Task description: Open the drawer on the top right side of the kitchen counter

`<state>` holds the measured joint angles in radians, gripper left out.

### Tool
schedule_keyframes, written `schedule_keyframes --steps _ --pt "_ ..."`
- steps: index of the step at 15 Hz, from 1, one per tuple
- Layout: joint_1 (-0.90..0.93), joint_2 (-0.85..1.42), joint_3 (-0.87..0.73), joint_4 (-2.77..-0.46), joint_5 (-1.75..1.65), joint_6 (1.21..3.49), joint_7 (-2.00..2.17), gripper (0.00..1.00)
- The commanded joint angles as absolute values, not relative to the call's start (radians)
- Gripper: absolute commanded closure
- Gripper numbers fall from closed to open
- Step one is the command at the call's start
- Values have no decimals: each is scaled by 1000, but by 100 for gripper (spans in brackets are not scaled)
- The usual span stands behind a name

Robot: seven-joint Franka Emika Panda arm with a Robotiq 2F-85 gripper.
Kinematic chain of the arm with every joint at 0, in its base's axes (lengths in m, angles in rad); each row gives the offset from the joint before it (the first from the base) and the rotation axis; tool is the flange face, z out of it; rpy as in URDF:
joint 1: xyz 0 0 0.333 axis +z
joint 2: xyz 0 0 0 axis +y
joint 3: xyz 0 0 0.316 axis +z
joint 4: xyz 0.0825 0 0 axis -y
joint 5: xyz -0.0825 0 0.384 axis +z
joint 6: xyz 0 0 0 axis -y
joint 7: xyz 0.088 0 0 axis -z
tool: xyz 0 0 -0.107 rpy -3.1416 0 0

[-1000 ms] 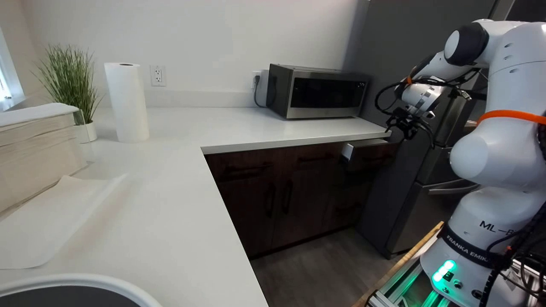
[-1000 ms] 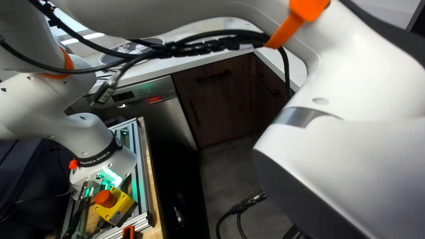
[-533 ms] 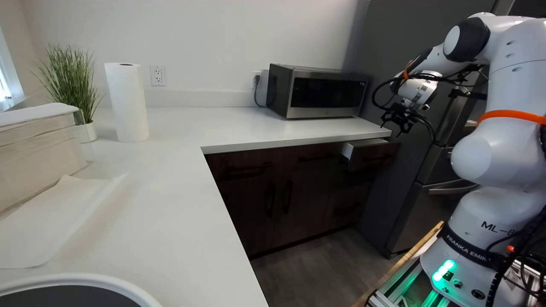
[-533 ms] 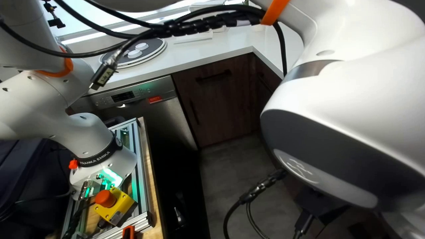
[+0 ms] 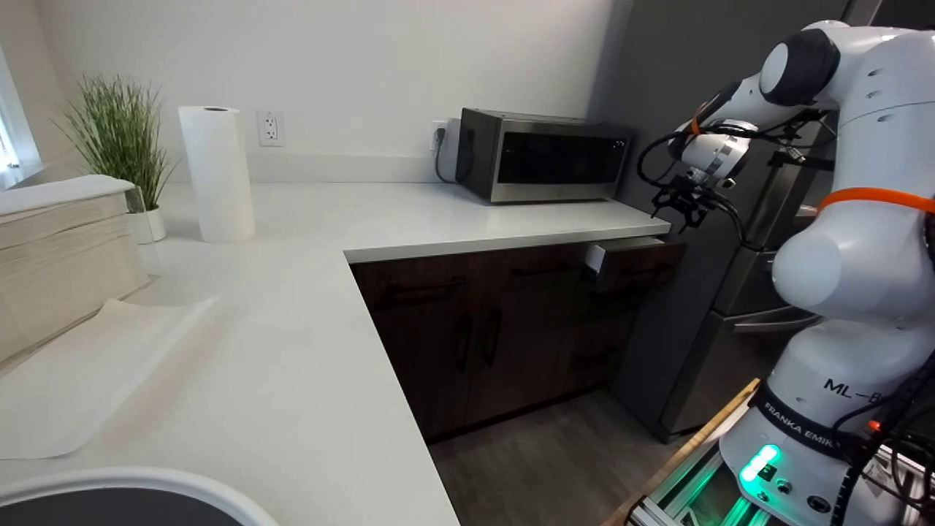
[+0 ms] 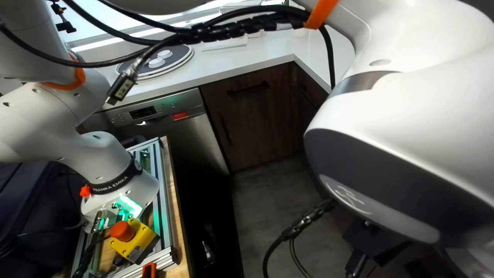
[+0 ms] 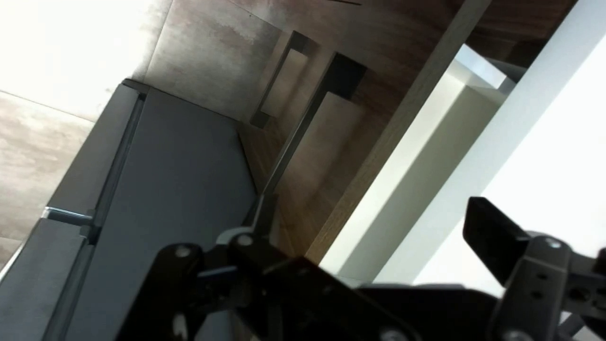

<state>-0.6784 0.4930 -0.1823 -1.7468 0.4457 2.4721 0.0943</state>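
The drawer (image 5: 643,264) stands partly pulled out under the white kitchen counter (image 5: 307,321), next to the fridge. Its dark brown front and pale inner box also show in the wrist view (image 7: 416,175), with a dark bar handle on the front. The drawer is hidden in an exterior view where the counter (image 6: 247,63) shows behind the arm. My gripper (image 5: 669,219) hangs above the drawer, apart from it. In the wrist view the gripper (image 7: 371,206) is open, its fingers wide apart with nothing between them.
A microwave (image 5: 559,164) stands on the counter near the drawer. The grey fridge (image 5: 672,336) is right beside the drawer. A paper towel roll (image 5: 218,175), a plant (image 5: 120,139) and a paper stack (image 5: 66,270) are further along. A dishwasher (image 6: 166,123) is near the robot base.
My gripper rose and shifted slightly left in an exterior view between one second and half a second ago. It is moving now. The drawer stays pulled out as before.
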Motion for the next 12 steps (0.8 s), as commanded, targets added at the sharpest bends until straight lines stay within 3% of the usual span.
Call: schedule_keyframes --steps 1,5,6,7,12 --pt "-670 540 -144 -1675 445 2464 -52 0" --pt "-652 604 -104 -1574 406 2433 -184 0" --pt "-661 621 -83 -1546 410 2414 -231 25" --pt "-659 644 -75 -1522 400 2430 -271 26" --pt "-679 752 -40 -1434 330 2444 -478 65"
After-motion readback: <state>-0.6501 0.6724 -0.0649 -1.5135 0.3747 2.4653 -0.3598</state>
